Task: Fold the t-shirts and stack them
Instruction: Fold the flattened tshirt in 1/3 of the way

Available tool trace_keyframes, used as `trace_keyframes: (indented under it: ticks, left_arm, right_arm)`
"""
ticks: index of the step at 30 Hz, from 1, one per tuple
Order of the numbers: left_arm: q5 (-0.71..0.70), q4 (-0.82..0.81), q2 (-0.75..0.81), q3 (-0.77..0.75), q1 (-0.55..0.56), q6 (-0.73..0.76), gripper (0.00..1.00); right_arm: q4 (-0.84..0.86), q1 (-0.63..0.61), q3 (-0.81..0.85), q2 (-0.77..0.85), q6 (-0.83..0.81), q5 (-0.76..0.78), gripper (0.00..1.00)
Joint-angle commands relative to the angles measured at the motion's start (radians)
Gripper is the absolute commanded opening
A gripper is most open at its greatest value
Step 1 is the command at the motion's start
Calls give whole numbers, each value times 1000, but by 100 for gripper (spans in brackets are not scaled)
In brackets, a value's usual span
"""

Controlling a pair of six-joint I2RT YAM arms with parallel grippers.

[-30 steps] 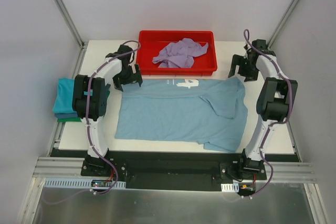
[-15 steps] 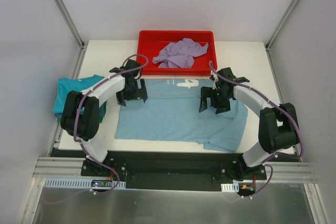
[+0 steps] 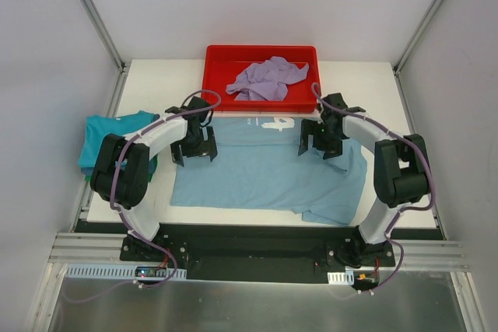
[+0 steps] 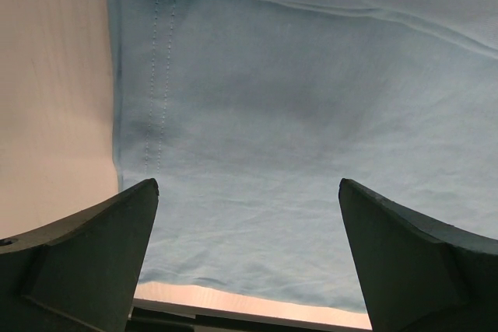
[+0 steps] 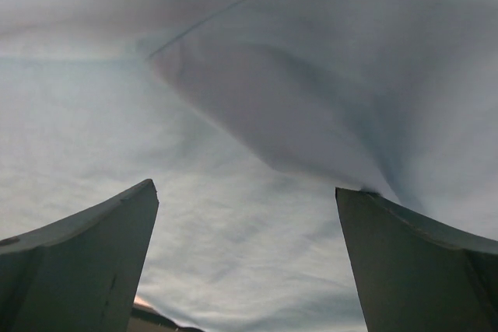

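Observation:
A light blue t-shirt (image 3: 257, 169) with white lettering lies spread on the white table, its right part folded over. It fills most of the left wrist view (image 4: 296, 114) and the right wrist view (image 5: 233, 153). My left gripper (image 3: 193, 149) is open, low over the shirt's upper left part near its hemmed edge. My right gripper (image 3: 319, 139) is open, low over the folded flap at the upper right; one fingertip (image 5: 373, 200) touches the raised fold. A lavender t-shirt (image 3: 268, 79) lies crumpled in the red tray (image 3: 218, 56). Folded teal and dark green shirts (image 3: 97, 145) are stacked at the left.
The red tray stands at the back middle of the table, just behind the blue shirt. The stack of folded shirts overhangs the table's left edge (image 3: 117, 106). Grey walls and metal frame posts enclose the table.
Both arms have moved toward the front of the table, over the blue shirt. The right gripper has shifted slightly back and right in the last half second. The shirt has not moved.

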State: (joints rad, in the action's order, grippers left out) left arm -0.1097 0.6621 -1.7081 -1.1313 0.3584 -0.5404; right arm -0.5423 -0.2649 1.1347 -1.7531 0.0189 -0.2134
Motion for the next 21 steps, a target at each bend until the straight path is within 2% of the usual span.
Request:
trace_keyframes:
  ticks: [1,11,15,21]
  left_arm:
    - [-50,13,1,8,-3,-18,99]
    - [-48,14,-22,-18,-3,0,99]
    - [-44,13,-22,-21,-3,0,99]
    - [-38,13,-19,-31,-3,3,99]
  right_arm:
    - [5,26,82,-16,-48,129,99]
    - [-56,52,206,-98,-210,180,99]
    - [-73,32,189,-25,-261,170,99]
    - [-54,-40,76,104,-278,313,99]
